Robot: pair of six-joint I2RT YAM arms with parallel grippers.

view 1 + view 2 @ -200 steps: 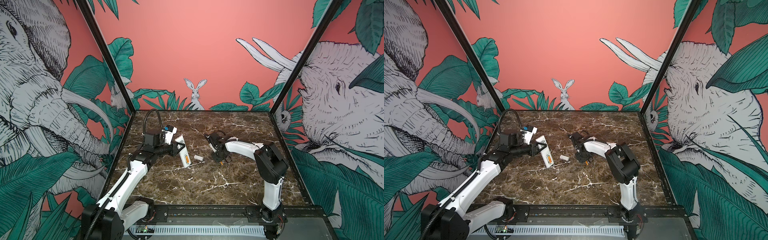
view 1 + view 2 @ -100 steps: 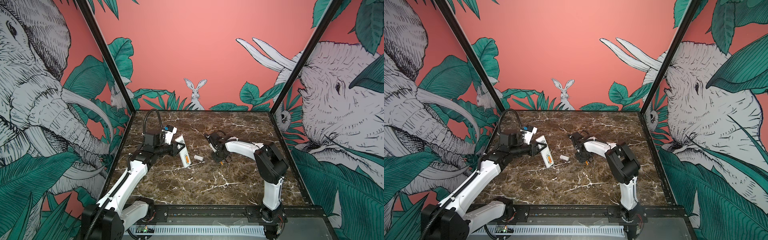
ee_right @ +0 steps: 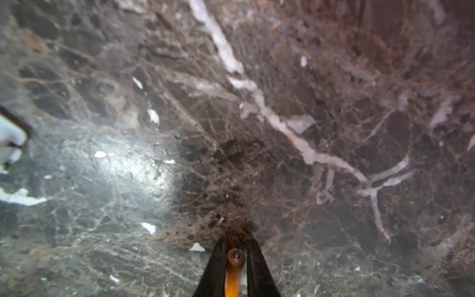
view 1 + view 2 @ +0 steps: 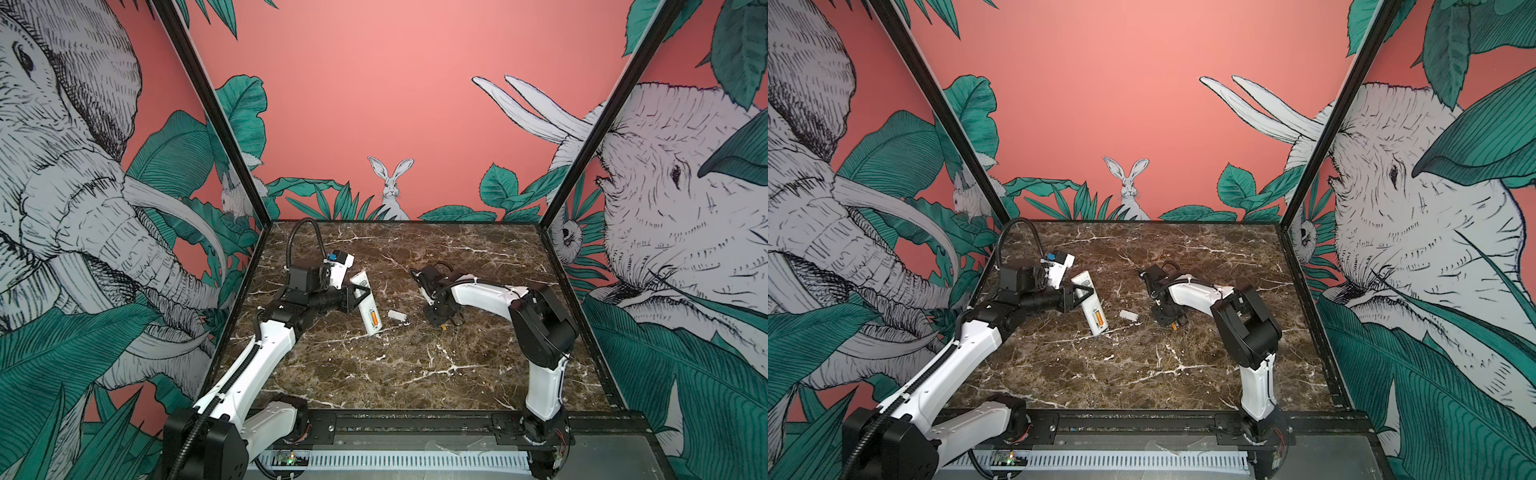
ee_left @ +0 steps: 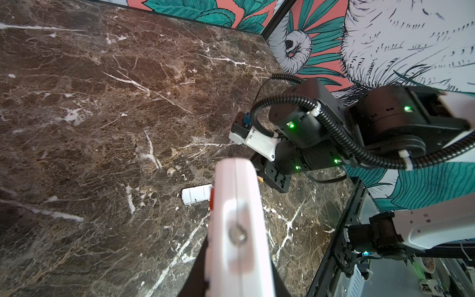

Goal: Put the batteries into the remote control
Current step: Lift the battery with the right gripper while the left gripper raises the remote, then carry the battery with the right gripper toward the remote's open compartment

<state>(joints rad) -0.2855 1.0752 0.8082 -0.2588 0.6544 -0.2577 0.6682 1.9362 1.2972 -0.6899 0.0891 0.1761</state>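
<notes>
The desk (image 4: 374,374) is dark brown marble with white veins. Left of centre in both top views, the remote control (image 4: 368,308) is white, and the seated battery (image 4: 375,319) in it is orange. The small cover (image 4: 397,316) is white. The right hand (image 3: 236,241) has black fingers (image 3: 213,270). The held battery (image 3: 233,276) is orange with a dark brown tip. The walls (image 4: 374,104) are salmon pink with green leaves.

Left gripper (image 4: 360,296) clamped, arm stretched forward, right gripper (image 3: 235,241) pinched, wrist bent down
</notes>
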